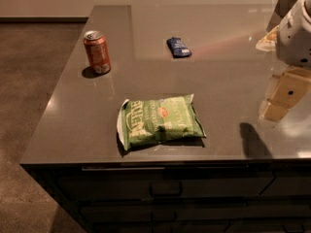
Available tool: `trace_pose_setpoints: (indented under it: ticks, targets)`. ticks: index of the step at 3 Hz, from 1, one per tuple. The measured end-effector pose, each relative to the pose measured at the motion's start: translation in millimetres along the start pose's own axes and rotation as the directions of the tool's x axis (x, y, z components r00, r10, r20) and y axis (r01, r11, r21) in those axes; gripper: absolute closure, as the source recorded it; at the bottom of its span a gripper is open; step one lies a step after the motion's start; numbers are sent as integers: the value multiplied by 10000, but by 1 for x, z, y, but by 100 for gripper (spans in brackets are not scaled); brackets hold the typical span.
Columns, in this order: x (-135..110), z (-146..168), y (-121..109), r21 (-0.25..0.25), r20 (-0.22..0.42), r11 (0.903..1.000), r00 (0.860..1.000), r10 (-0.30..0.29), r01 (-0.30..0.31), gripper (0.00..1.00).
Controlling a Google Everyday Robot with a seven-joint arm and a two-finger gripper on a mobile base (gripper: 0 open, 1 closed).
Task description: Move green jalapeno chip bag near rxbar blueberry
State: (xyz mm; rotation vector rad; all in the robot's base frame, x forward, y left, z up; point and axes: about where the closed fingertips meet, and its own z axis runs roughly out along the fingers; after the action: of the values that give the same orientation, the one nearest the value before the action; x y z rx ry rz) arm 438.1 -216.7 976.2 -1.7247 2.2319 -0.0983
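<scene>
A dark grey table (223, 76) carries an orange soda can (97, 52) standing at ten o'clock. The green jalapeno chip bag (160, 122) lies flat at six o'clock, near the front edge. The rxbar blueberry (179, 47) lies at twelve o'clock, well apart from the bag. The end effector (284, 98) hangs at three o'clock, holding nothing; it is spread wide open.

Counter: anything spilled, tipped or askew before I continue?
Nothing stands out. The green jalapeno chip bag lies flat near the front edge, the rxbar blueberry flat farther back, the orange soda can upright. The pincer hangs at right, touching none.
</scene>
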Motion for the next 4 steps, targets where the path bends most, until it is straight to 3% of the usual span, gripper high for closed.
trace_pose_setpoints:
  ticks: [2,4]
  targets:
    - [-5,6,3,-140,270,9999,9996,91,-87,0]
    - [-38,62,23,-1121,967,9932,9951,-192,300,0]
